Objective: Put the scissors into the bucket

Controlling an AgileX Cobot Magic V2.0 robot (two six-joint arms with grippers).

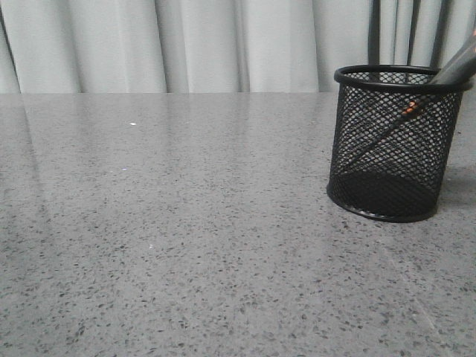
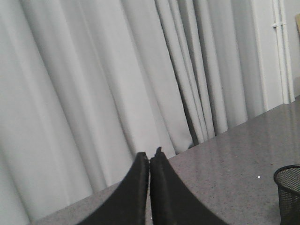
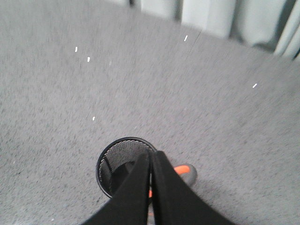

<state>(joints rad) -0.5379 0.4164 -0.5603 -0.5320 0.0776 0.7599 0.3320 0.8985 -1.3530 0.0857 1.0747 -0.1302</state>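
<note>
The black wire-mesh bucket (image 1: 375, 178) stands on the grey table at the right. The scissors (image 1: 455, 71) stand inside it, blades down, orange pivot showing through the mesh, grey handles leaning out over the right rim. In the right wrist view my right gripper (image 3: 151, 154) is shut and hangs above the bucket (image 3: 117, 157). The orange-lined scissors handle (image 3: 186, 171) shows behind its fingers, with nothing seen pinched between the tips. My left gripper (image 2: 149, 157) is shut and empty, raised toward the curtain, with the bucket's rim (image 2: 287, 169) far off to one side.
A grey speckled table (image 1: 186, 238) stretches left of the bucket. A pale curtain (image 1: 186, 44) hangs behind the table's far edge. Neither arm shows in the front view.
</note>
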